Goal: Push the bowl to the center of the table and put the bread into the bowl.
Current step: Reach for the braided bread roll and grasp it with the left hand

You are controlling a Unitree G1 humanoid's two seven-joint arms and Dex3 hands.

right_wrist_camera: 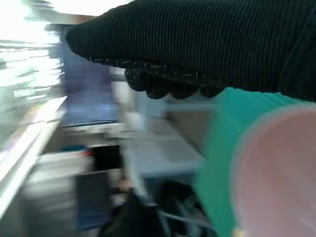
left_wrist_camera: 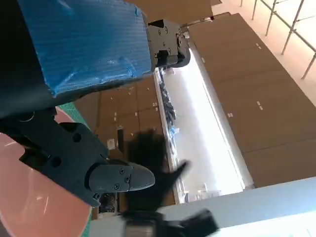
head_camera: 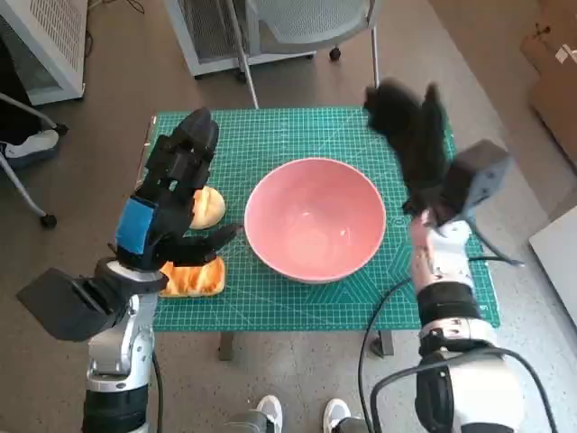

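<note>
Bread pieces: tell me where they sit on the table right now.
In the head view, the bread pieces lie on the green mat, on its left side beside the pink bowl, partly hidden under the left hand.
</note>
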